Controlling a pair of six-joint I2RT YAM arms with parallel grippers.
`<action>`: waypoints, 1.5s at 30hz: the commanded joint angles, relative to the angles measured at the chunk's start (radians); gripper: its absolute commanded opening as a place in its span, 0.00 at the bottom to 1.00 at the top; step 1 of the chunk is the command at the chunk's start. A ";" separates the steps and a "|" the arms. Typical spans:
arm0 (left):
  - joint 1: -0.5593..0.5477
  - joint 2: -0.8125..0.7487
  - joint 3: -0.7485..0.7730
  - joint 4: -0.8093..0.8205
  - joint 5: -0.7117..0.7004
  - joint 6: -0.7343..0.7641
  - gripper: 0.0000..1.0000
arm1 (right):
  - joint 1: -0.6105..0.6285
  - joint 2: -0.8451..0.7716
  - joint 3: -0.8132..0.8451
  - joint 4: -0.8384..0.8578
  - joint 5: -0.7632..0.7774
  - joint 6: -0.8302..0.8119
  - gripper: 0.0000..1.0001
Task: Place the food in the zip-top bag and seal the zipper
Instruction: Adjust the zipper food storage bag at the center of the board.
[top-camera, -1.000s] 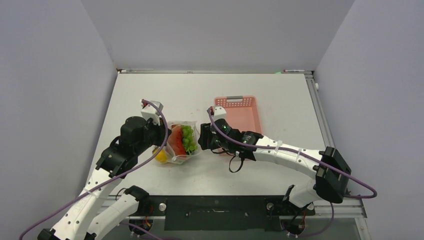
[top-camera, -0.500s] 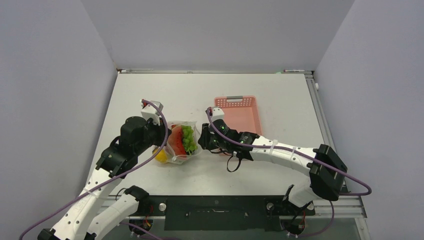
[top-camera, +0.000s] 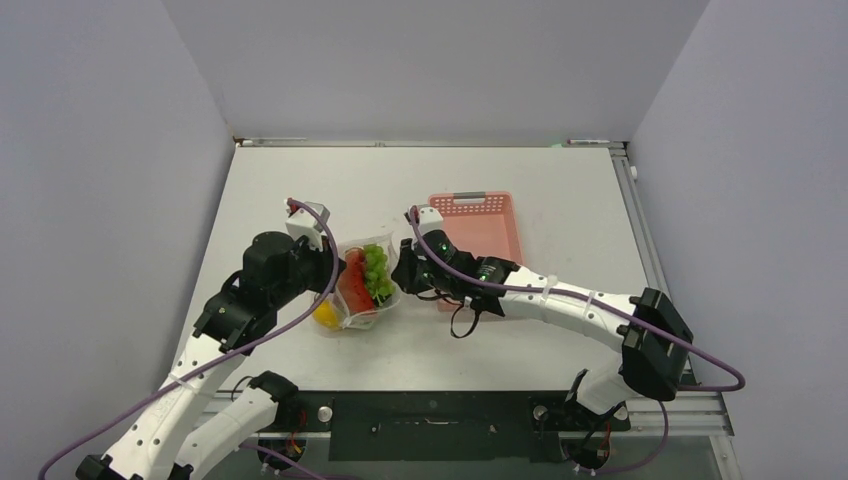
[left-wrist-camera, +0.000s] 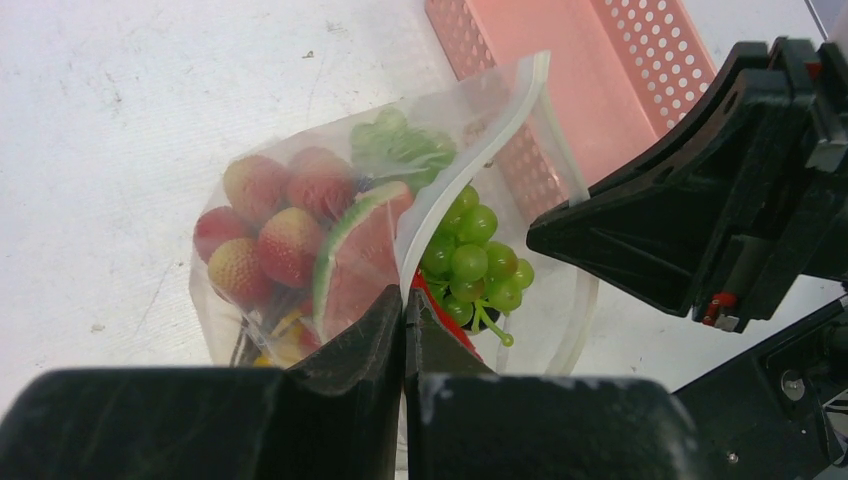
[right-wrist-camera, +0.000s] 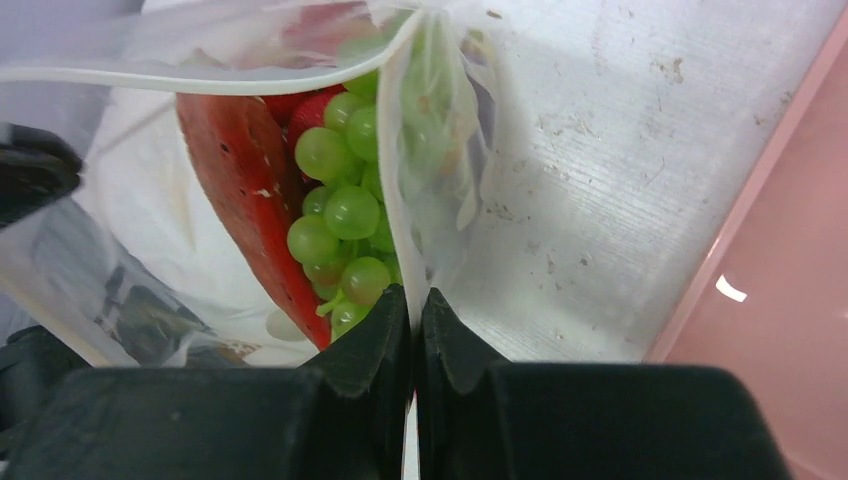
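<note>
Clear zip-top bag (top-camera: 365, 290), food (left-wrist-camera: 290, 240) inside, near the table's middle beside the pink basket (top-camera: 490, 225). Your left gripper (left-wrist-camera: 403, 300) and right gripper (right-wrist-camera: 413, 300) each clamp its zipper (left-wrist-camera: 470, 170) lip. Pull unevenly and a lip may slip, spilling grapes (left-wrist-camera: 470, 255).

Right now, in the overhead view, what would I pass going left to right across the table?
left gripper → zip-top bag → right gripper → pink basket

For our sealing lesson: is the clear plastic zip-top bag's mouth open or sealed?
Open: on the clear plastic bag, whitish zipper strips gape apart, green grapes showing between.
</note>
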 joint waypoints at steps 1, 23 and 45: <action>0.004 -0.007 0.029 0.025 0.040 0.005 0.00 | -0.006 -0.065 0.125 0.008 0.005 -0.052 0.05; 0.004 -0.098 0.057 -0.056 0.246 -0.226 0.00 | -0.049 0.153 0.602 -0.347 -0.260 -0.416 0.05; 0.004 -0.153 -0.164 0.194 0.281 -0.509 0.00 | -0.113 0.344 0.803 -0.420 -0.399 -0.570 0.05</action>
